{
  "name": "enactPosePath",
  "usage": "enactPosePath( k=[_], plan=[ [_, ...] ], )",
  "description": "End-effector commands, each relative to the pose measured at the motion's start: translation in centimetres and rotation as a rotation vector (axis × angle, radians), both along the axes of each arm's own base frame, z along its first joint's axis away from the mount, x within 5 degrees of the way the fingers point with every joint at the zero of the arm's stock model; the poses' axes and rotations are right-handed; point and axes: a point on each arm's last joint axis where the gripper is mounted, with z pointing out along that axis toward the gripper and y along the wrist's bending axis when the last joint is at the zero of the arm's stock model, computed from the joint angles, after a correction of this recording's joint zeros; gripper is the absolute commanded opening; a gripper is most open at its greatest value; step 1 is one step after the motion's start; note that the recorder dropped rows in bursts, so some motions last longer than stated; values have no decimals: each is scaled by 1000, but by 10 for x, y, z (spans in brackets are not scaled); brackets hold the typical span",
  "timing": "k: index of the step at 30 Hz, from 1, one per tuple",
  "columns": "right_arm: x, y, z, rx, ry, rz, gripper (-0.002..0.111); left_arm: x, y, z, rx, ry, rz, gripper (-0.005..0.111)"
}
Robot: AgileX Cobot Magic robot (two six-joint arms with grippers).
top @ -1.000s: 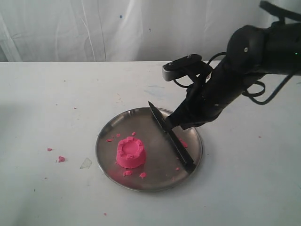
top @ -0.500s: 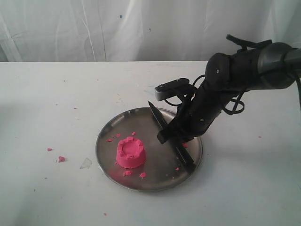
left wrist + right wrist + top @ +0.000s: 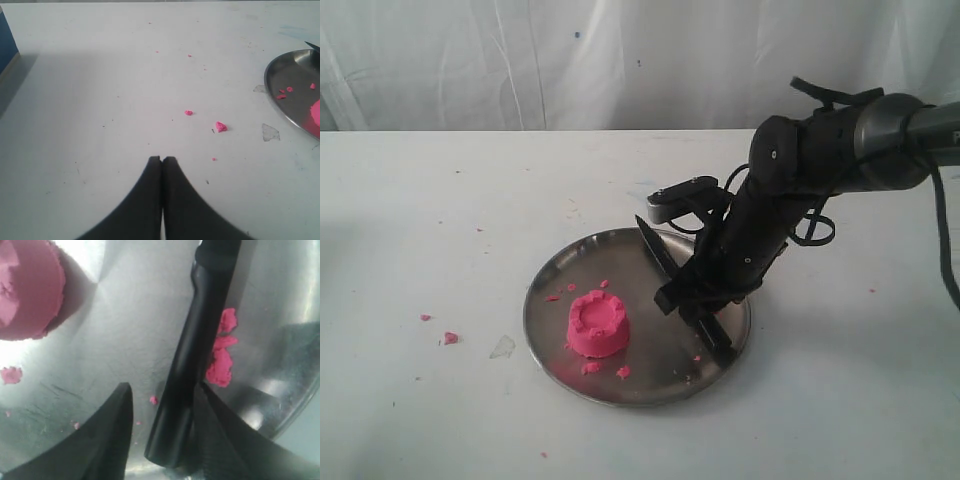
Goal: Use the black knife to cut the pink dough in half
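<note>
White cloth is hanging behind a pale, speckled tabletop (image 3: pixel 440 400), and near its middle a round shiny metal plate (image 3: pixel 545 330) is sitting with scattered pink crumbs (image 3: pixel 221 127) on it and around it. Resting on the plate's left half is the pink dough (image 3: pixel 597 323), a bright round moulded lump with a dented top, whole and uncut. Well clear of it, the slim all-black knife (image 3: pixel 660 255) is lying across the plate's right half, tip toward the far rim and handle toward the near one, so the dough is standing free for a cut later.

From the right side, the right gripper (image 3: pixel 162 402) is reaching down over the handle, its black fingers (image 3: pixel 112 435) spread on either side of it. One finger looks to be touching the handle, the other is apart; I judge it is lining up to grasp, not yet clamped. From across the room the arm is blocking the handle's middle, and I cannot tell whether the fingertips are meeting the plate.

Off to the left, the left gripper (image 3: pixel 162 161) is hovering over bare table with its tips pressed together, holding nothing. Only the edge of the plate and a sliver of dough are showing in its camera.
</note>
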Motion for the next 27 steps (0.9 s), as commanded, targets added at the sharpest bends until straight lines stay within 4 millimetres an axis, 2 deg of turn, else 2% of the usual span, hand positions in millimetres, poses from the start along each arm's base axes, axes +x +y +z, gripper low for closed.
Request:
enactPosePath(
  k=[1, 9, 14, 20, 23, 25, 26, 27],
  plan=[
    [4, -2, -5, -41, -16, -12, 38, 0, 0, 0, -5, -6, -6, 0],
    [4, -3, -10, -54, 3, -33, 38, 0, 0, 0, -5, -6, -6, 0],
    [2, -4, -21, -77, 58, -26, 38, 0, 0, 0, -5, -6, -6, 0],
    [4, -3, -23, -72, 42, -31, 37, 0, 0, 0, -5, -6, -6, 0],
    [4, -3, -23, -71, 38, -31, 27, 0, 0, 0, -5, -6, -6, 0],
    [4, -3, -22, -71, 36, -32, 15, 0, 0, 0, -5, -6, -6, 0],
    [5, -3, -21, -70, 36, -31, 2, 0, 0, 0, -5, -6, -6, 0],
    [6, -2, -19, -71, 36, -28, 0, 0, 0, 0, -5, -6, -6, 0]
  ],
)
